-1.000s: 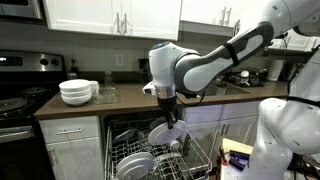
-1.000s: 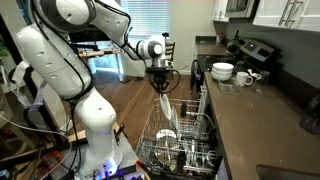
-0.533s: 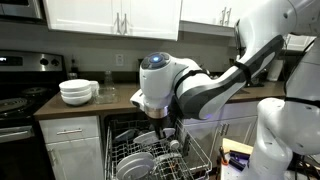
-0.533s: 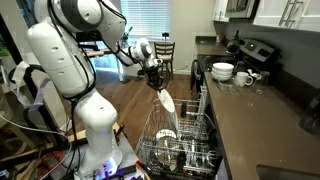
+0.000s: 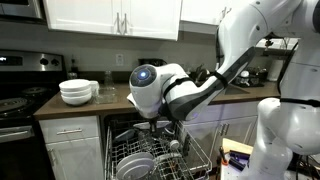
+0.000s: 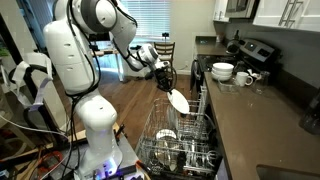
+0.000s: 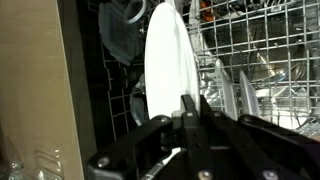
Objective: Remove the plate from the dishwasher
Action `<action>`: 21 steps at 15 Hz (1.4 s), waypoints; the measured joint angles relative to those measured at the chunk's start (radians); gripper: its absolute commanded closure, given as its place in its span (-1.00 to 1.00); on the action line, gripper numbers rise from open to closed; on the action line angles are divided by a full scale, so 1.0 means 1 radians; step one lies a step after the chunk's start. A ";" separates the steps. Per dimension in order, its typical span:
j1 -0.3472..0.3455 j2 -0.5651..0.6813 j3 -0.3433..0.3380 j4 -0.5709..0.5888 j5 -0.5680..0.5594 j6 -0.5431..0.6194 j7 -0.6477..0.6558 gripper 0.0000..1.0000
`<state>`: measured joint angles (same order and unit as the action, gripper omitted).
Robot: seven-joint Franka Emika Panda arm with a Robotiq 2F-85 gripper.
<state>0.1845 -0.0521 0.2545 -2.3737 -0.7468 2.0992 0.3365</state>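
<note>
A: While the end effector [image 6: 166, 84] stays clamped on the plate [image 6: 178, 100], what's changed vs. a sec ago?

B: Plate's tilted now and a bit lower. It hangs just below the fingers, above the dishwasher [image 6: 185, 140]. Looks lifted clear, so removal's approx. done.

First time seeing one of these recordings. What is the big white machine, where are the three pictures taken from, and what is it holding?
The white machine is a robot arm ending in a two-fingered gripper. Two pictures come from cameras standing in the kitchen; the third comes from a camera on the arm's wrist, looking past the fingers. The gripper is shut on the edge of a white plate, held tilted above the dishwasher rack. Other dishes stand in that rack. On the counter, white bowls are stacked near the stove.
</note>
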 measured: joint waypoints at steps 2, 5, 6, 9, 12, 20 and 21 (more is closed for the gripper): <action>-0.001 0.013 -0.026 0.017 -0.040 -0.019 0.013 0.91; -0.002 0.023 -0.056 0.039 -0.096 -0.036 0.024 0.91; -0.002 0.025 -0.062 0.044 -0.114 -0.040 0.027 0.91; -0.002 0.026 -0.076 0.056 -0.165 -0.056 0.039 0.91; -0.002 0.026 -0.091 0.061 -0.211 -0.062 0.055 0.91; -0.011 0.035 -0.115 0.070 -0.277 -0.062 0.080 0.91; -0.012 0.036 -0.118 0.071 -0.287 -0.062 0.082 0.91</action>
<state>0.1728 -0.0159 0.1367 -2.3026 -1.0334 2.0370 0.4186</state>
